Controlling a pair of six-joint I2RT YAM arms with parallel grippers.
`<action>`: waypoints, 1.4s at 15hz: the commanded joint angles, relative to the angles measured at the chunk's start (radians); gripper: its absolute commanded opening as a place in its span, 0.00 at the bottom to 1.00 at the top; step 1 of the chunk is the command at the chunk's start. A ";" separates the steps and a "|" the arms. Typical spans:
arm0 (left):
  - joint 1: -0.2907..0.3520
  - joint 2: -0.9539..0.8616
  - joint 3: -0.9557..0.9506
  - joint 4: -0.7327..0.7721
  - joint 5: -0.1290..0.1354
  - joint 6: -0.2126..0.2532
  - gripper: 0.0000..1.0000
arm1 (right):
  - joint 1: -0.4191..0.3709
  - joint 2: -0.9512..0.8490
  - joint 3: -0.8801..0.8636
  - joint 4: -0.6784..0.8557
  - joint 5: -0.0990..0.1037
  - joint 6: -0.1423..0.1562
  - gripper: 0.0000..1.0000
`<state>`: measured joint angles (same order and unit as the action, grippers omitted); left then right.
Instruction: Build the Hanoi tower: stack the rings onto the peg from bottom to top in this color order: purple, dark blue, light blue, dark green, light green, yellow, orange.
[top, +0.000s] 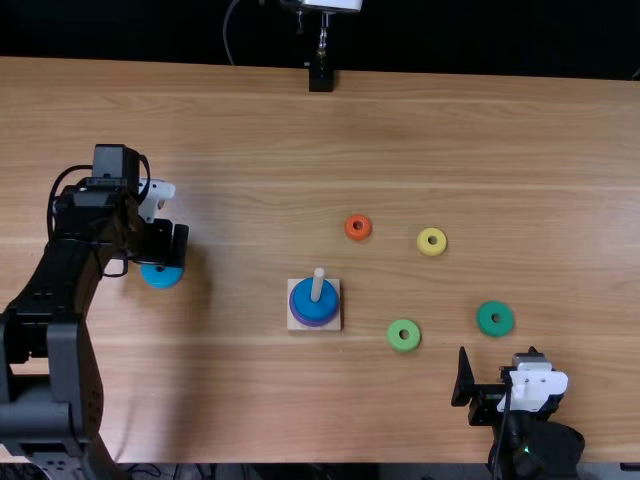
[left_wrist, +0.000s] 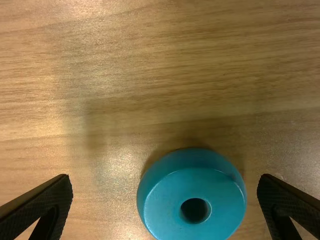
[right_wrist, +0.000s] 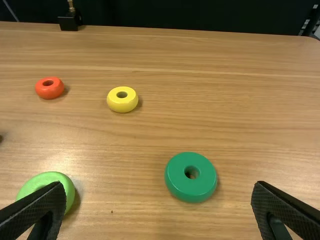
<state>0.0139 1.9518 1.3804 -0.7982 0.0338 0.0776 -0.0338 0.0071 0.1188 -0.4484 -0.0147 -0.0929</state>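
My left gripper (top: 178, 240) is over the light blue ring (top: 162, 277) at the table's left. In the left wrist view the light blue ring (left_wrist: 192, 200) lies flat between the widely parted fingers of my left gripper (left_wrist: 165, 200), with space on both sides. The peg (top: 318, 284) holds a dark blue ring (top: 311, 306) on top of a purple ring (top: 314, 324). My right gripper (top: 461, 385) stands near the front edge; the right wrist view has my right gripper (right_wrist: 159, 200) open and empty, the dark green ring (right_wrist: 182, 186) lying beyond it.
Right of the peg's square base (top: 334, 325) lie a light green ring (top: 404, 335), an orange ring (top: 358, 227), a yellow ring (top: 432, 241) and the dark green ring (top: 495, 319). A black clamp (top: 321, 78) sits at the far edge.
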 joint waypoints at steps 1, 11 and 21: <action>0.001 0.033 -0.029 -0.001 0.012 0.013 1.00 | -0.012 -0.007 -0.119 -0.063 0.009 0.003 1.00; -0.008 0.058 -0.041 -0.015 0.014 0.011 1.00 | -0.012 -0.007 -0.119 -0.064 0.009 0.003 1.00; -0.015 0.064 -0.041 -0.037 0.014 0.013 0.00 | -0.012 -0.007 -0.119 -0.063 0.009 0.003 1.00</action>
<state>0.0116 1.9942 1.3533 -0.8318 0.0254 0.0788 -0.0338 0.0071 0.1188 -0.4492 -0.0151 -0.0929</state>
